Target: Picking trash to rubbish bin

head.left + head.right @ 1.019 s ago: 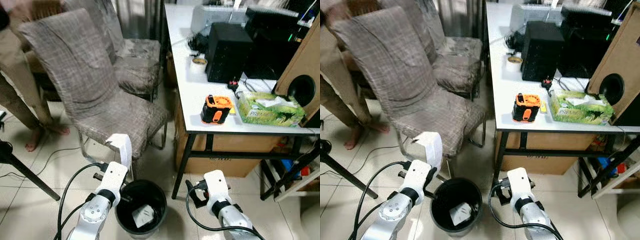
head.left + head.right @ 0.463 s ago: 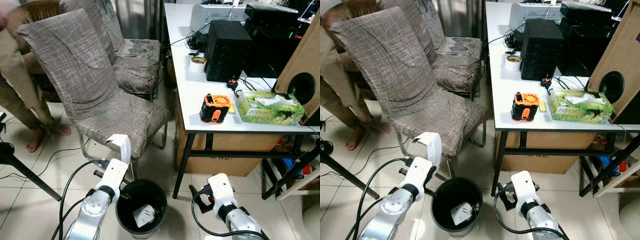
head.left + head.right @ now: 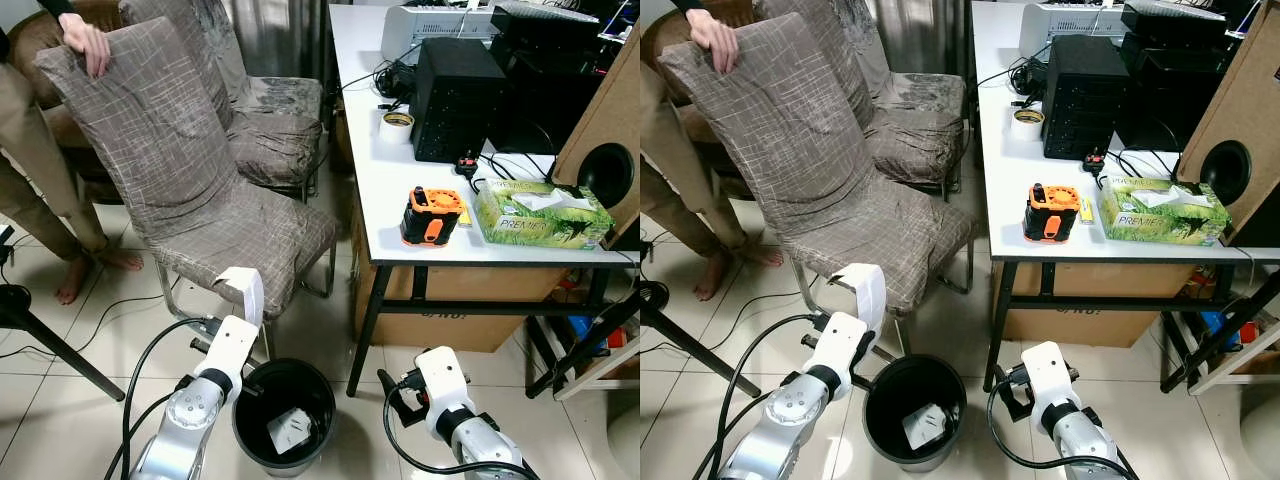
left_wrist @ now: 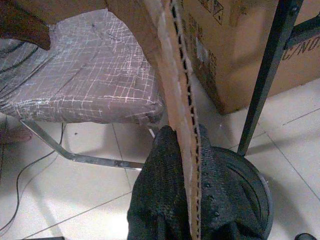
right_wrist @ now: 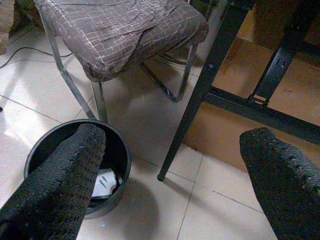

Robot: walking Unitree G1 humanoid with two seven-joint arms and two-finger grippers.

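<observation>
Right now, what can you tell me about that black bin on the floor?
The rubbish bin is a round black bucket, plastic by its look, standing upright and open on the pale tiled floor, between the grey-covered chair and the white table's leg. A crumpled white piece of trash lies inside. The left gripper hangs beside its rim.

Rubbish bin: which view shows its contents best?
The left eye view: it looks straight down into the rubbish bin, showing white paper inside. The right wrist view catches the paper obliquely; the left wrist view shows just the rim.
</observation>
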